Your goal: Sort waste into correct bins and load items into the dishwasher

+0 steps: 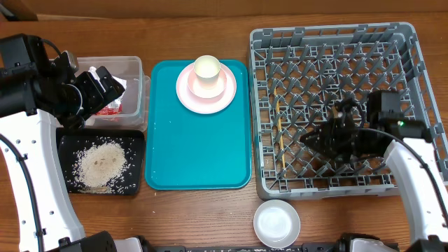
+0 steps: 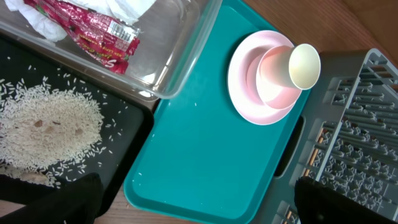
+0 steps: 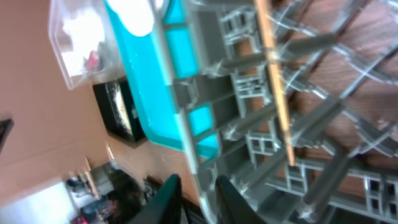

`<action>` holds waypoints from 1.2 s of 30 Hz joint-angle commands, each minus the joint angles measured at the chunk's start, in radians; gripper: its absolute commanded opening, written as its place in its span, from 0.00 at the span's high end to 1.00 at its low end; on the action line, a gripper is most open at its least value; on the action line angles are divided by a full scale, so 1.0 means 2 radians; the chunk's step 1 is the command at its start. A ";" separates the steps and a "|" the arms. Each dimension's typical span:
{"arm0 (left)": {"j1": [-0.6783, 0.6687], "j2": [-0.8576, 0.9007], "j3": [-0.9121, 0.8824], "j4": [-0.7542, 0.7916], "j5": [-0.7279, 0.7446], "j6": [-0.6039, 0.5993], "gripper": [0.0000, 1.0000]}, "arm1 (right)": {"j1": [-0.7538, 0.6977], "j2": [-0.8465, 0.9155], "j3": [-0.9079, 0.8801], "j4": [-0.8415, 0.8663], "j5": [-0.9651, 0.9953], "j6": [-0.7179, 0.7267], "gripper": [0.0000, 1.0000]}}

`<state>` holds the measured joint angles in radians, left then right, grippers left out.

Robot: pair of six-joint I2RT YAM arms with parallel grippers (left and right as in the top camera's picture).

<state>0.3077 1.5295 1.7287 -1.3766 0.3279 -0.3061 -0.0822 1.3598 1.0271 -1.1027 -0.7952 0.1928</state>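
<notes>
The red wrapper (image 2: 99, 31) and white napkin (image 2: 124, 7) lie in the clear tub (image 1: 136, 84). Rice (image 1: 101, 164) is heaped on the black tray (image 1: 136, 143). On the teal tray (image 1: 199, 147) a pink plate (image 1: 185, 94) carries a pink bowl (image 2: 273, 84) with a cream cup (image 1: 207, 70) in it. Chopsticks (image 1: 280, 129) lie on the grey rack (image 1: 336, 35) floor. My left gripper (image 2: 202, 205) hangs wide open over the clear tub's near edge, holding nothing. My right gripper (image 3: 199, 202) is just above the rack, fingers slightly parted, clear of a chopstick (image 3: 277, 93).
A pale bowl (image 1: 276, 222) stands on the wooden table in front of the rack. The rack's upright pegs (image 3: 311, 124) stand below my right gripper. The teal tray sits between the two bins and the rack.
</notes>
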 commanded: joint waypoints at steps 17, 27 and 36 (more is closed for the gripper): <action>-0.001 -0.006 0.006 0.000 -0.003 0.011 0.00 | 0.389 -0.008 0.108 -0.109 0.239 0.109 0.73; -0.001 -0.006 0.006 0.000 -0.003 0.011 0.00 | 0.567 -0.008 0.064 -0.127 0.378 0.299 0.69; -0.001 -0.006 0.006 0.000 -0.003 0.011 0.00 | 0.624 -0.008 -0.031 -0.052 0.369 0.390 0.68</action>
<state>0.3077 1.5295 1.7287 -1.3769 0.3283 -0.3061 1.1362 1.3582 1.0187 -1.2480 -0.0650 0.8738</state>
